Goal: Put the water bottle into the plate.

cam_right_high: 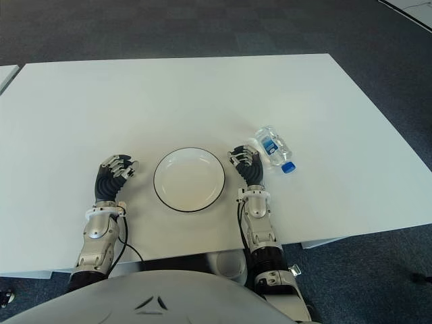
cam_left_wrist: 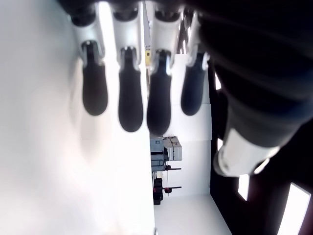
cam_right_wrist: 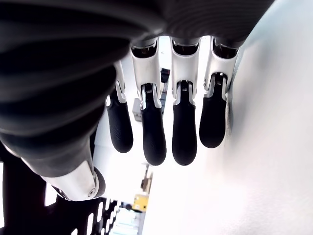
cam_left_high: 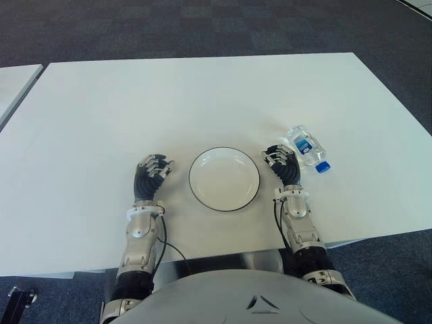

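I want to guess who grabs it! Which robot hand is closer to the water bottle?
The right hand. It sits just beside the water bottle, on the plate's bottle side. The left hand is across the plate, much farther away.

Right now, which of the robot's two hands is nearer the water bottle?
The right hand, just beside the water bottle; the left hand sits across the plate.

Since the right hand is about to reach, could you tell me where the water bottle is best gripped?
Probably around the labelled middle of the water bottle, coming from above with the right hand. It lies on its side on the table, blue cap toward the robot, so the fingers should close across its width.
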Available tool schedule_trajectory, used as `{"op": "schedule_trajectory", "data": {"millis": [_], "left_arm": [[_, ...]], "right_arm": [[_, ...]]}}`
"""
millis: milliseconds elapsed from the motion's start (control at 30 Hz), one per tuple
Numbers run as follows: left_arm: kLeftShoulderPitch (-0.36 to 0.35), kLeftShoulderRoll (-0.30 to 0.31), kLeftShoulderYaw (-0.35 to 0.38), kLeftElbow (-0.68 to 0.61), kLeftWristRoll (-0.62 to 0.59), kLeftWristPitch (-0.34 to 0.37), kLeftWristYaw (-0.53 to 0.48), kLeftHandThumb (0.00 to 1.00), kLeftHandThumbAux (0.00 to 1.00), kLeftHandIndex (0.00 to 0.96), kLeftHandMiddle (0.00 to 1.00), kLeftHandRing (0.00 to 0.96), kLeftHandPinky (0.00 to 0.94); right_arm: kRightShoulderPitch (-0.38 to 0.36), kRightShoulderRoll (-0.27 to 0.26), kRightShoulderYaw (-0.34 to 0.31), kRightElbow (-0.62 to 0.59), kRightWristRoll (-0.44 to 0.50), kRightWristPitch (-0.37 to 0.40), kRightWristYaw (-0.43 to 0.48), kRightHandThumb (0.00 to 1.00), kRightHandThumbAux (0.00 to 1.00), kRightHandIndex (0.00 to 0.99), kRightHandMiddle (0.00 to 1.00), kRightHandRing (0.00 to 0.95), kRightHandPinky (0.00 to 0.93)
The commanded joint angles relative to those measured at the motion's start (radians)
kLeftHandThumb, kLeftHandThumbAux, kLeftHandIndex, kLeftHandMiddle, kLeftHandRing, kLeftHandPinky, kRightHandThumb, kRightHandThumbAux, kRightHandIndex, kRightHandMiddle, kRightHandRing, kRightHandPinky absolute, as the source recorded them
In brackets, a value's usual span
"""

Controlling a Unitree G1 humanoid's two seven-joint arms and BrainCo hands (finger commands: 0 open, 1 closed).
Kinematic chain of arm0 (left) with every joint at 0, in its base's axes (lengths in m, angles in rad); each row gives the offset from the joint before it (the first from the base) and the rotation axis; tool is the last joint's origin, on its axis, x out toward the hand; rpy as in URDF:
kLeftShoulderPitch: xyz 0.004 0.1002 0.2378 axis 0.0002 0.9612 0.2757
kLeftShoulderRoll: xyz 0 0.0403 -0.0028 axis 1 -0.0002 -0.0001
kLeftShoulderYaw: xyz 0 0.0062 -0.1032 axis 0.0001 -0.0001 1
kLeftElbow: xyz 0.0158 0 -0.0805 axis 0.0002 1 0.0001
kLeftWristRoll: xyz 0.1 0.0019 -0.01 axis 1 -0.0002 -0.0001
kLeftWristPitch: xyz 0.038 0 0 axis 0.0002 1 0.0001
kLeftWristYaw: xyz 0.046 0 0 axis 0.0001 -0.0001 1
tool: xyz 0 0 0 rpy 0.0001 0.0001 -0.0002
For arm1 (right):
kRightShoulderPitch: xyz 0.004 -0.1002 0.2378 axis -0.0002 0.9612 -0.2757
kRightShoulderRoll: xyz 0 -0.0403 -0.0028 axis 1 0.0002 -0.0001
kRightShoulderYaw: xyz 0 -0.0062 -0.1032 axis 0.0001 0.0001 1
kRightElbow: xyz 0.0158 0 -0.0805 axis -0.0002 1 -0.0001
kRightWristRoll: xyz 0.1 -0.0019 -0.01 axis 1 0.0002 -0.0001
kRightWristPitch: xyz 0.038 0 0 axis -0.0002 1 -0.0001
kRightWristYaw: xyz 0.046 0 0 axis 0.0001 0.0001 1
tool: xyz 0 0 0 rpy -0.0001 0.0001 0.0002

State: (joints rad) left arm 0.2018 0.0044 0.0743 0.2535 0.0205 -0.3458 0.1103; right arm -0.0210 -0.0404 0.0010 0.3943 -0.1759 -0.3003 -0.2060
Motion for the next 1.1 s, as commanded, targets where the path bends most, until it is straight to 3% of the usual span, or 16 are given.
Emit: {"op": "schedule_trajectory", "data": {"millis": [33,367,533,767,867,967,1033,1100], "left_arm": [[0.014,-0.007,0.000,0.014,-0.002,0.019,-0.004,0.707,0.716,0.431,0.550,0.546,0.530],[0.013,-0.008,0.000,0.022,-0.003,0.017,-0.004,0.708,0.715,0.431,0.559,0.547,0.528],[0.013,-0.009,-0.001,0.025,-0.008,0.013,-0.010,0.708,0.715,0.431,0.558,0.546,0.530],[0.015,-0.009,-0.002,0.022,-0.007,0.023,-0.009,0.707,0.715,0.431,0.552,0.544,0.528],[0.015,-0.010,-0.002,0.023,-0.007,0.022,-0.008,0.707,0.716,0.431,0.546,0.542,0.526],[0.015,-0.010,-0.002,0.024,-0.005,0.018,-0.006,0.706,0.716,0.431,0.544,0.542,0.527],[0.016,-0.010,-0.002,0.023,-0.003,0.021,-0.004,0.707,0.716,0.431,0.545,0.542,0.528],[0.017,-0.010,-0.002,0.021,-0.002,0.026,-0.002,0.707,0.716,0.431,0.546,0.543,0.528]], "right_arm": [[0.008,0.001,0.005,-0.027,-0.007,0.038,0.002,0.702,0.731,0.422,0.487,0.510,0.525],[-0.004,-0.009,0.017,-0.241,-0.062,0.126,-0.012,0.701,0.731,0.425,0.498,0.516,0.549],[-0.021,-0.019,0.006,-0.308,-0.066,0.095,-0.023,0.701,0.730,0.427,0.507,0.516,0.534],[-0.066,-0.037,-0.002,-0.309,-0.116,0.043,-0.082,0.702,0.731,0.423,0.516,0.509,0.521],[-0.081,-0.050,-0.002,-0.302,-0.153,0.009,-0.115,0.703,0.734,0.414,0.505,0.486,0.458],[-0.090,-0.077,0.003,-0.296,-0.225,0.003,-0.158,0.704,0.734,0.408,0.439,0.416,0.384],[-0.095,-0.096,0.011,-0.295,-0.296,0.016,-0.198,0.702,0.733,0.405,0.342,0.340,0.333],[-0.106,-0.107,0.020,-0.294,-0.374,0.043,-0.248,0.615,0.744,0.234,0.240,0.251,0.260]]}}
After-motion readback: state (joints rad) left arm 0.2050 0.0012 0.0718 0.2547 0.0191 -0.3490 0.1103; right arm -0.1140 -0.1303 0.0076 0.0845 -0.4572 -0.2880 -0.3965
